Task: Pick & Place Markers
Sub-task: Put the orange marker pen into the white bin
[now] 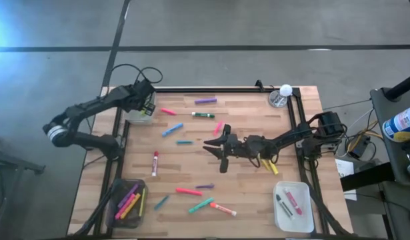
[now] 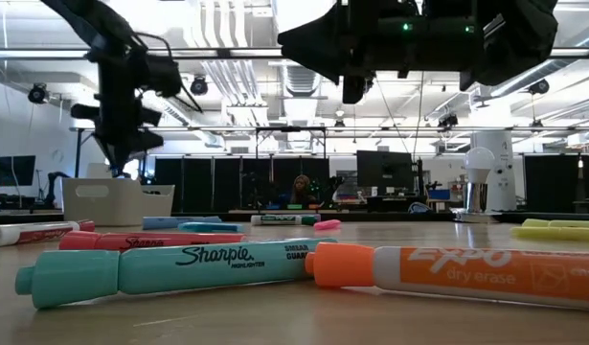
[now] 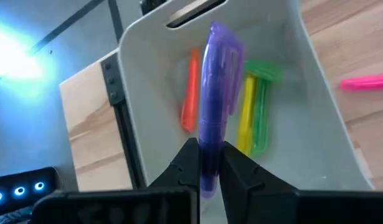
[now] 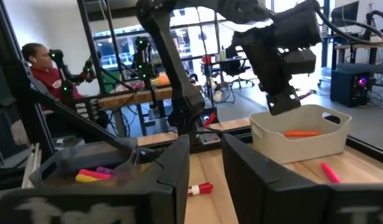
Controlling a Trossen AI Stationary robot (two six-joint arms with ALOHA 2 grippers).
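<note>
Fingers of the left gripper point(image 3: 208, 163) clamp a purple marker point(image 3: 215, 106) directly above the white bin point(image 1: 139, 113) at the desk's point(image 1: 251, 197) far left corner. Inside that bin lie an orange marker point(image 3: 190, 92), a yellow one point(image 3: 245, 118) and a green one point(image 3: 260, 106). Right of the bin, mid-desk, the right gripper point(image 1: 215, 147) hovers with fingers apart and empty. Loose markers point(image 1: 191, 192) are scattered on the desk around it. Nearer than the white bin, a dark bin point(image 1: 118, 211) holds pink and yellow markers; another white bin point(image 1: 310, 208) holds two.

Three plastic bins point(image 1: 139, 110) on wooden table point(image 1: 251, 180) — seated person point(image 4: 42, 68) beyond.
</note>
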